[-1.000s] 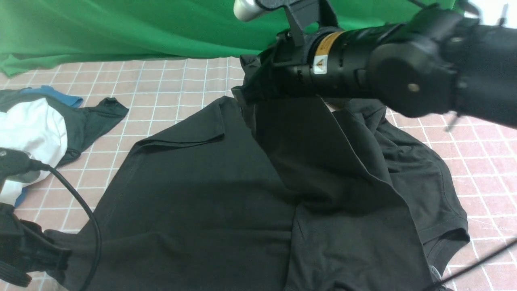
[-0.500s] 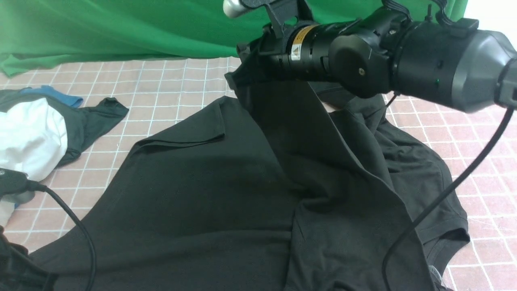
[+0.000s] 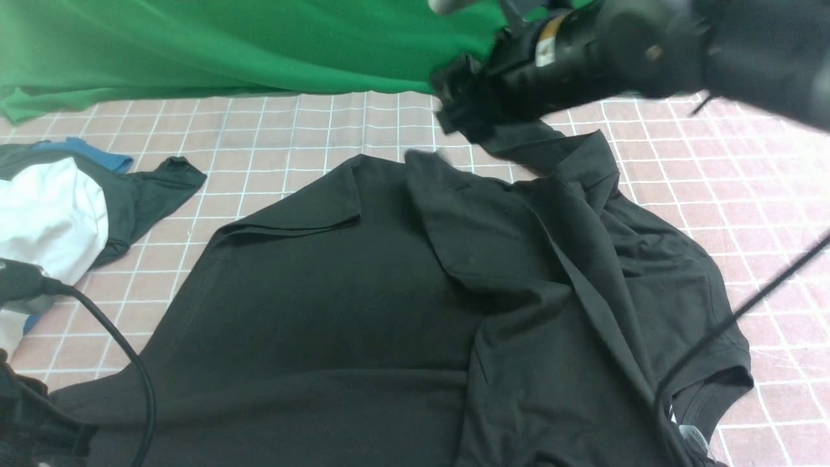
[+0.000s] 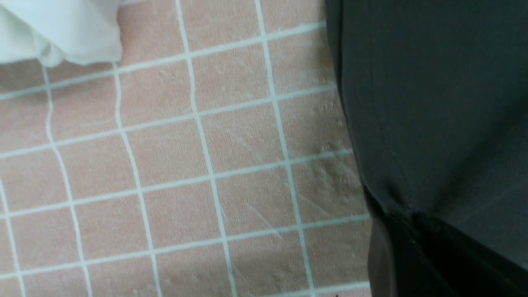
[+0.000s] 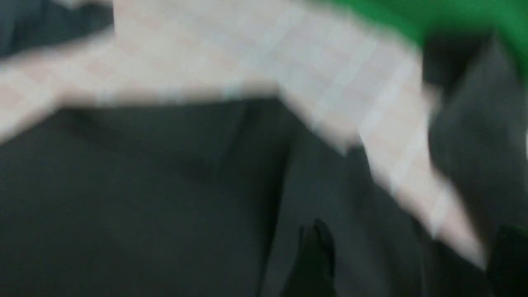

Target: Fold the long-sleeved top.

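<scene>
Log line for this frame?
garment: large black knit long-sleeved top, right side lying folded over its middle | left gripper: shut on near-left corner | right gripper: open, empty, above far edge

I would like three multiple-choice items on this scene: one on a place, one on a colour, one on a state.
1. Relative to the long-sleeved top, the white garment lies: A) on it; B) at the robot's left; C) at the robot's right.
2. The backdrop is: A) green; B) blue; C) red.
3. The top is: A) rolled up; B) hanging; C) spread on the table, one flap folded over.
Answers: 1 B, it sits at the left edge; 2 A, plainly green cloth; 3 C, it lies flat on the grid.
</scene>
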Action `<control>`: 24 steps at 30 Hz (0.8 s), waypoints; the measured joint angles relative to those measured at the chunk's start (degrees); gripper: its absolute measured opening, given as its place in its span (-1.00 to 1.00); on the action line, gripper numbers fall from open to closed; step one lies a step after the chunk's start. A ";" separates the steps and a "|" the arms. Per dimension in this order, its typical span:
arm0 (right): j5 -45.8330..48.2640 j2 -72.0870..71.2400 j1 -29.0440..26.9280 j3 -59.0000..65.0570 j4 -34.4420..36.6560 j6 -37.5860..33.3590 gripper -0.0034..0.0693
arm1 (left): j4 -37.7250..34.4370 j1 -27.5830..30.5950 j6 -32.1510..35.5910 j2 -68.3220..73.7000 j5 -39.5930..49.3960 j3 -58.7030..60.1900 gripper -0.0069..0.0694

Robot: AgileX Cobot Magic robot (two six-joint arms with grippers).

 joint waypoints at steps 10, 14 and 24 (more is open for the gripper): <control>9.84 -6.76 14.03 20.63 5.77 12.01 0.39 | -1.47 0.00 0.00 0.00 -1.80 0.00 -0.73; 4.59 -3.77 18.36 22.86 6.30 16.43 0.57 | -1.91 0.00 0.00 0.00 -2.58 0.00 -0.73; 4.15 5.89 19.26 22.92 6.29 19.15 0.52 | -3.60 0.00 0.00 0.00 -2.89 0.00 -0.73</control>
